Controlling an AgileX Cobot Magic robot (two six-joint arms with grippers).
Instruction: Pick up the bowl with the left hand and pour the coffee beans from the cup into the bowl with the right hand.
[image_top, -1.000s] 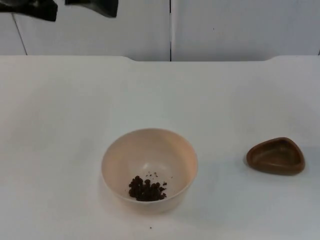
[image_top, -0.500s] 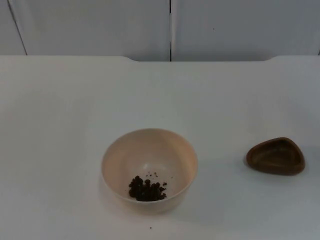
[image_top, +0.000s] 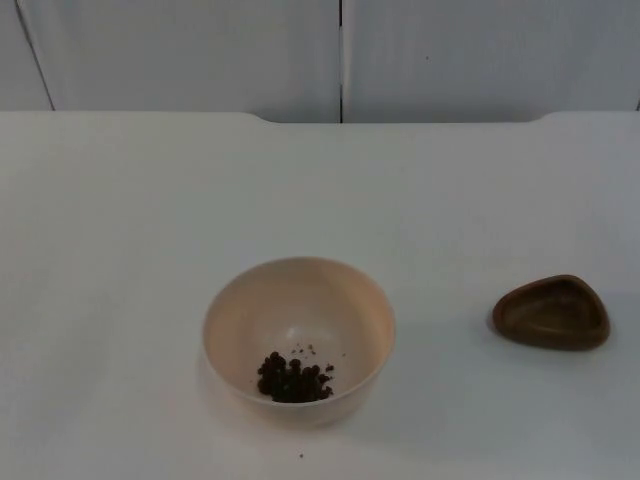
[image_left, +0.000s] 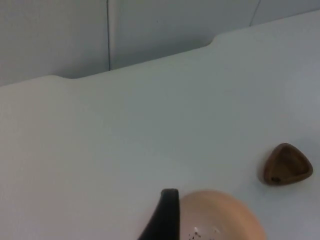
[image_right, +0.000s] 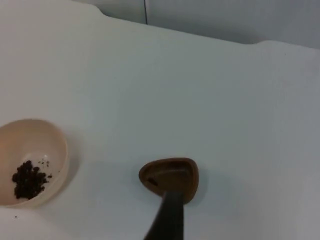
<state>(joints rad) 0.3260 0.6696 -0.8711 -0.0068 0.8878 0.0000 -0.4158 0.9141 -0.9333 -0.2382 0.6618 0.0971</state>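
Peach plastic bowl (image_top: 298, 340), lower centre of the top view, holds the coffee beans (image_top: 292, 379); light, rigid (probably slick), best pinched at its rim. Brown cup (image_top: 552, 312) sits at right. Whether either gripper is apart or together, I cannot tell.

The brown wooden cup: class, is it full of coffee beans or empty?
Empty. The brown wooden cup sits upright on the table with a bare inside, while the coffee beans lie in the beige bowl.

A pale peach bowl (image_top: 299, 338) is set upright on the table, with a small heap of dark coffee beans (image_top: 292, 379) held against its near inner wall. Well apart to its right, a brown wooden cup (image_top: 552, 312), rounded-triangular, is set upright.
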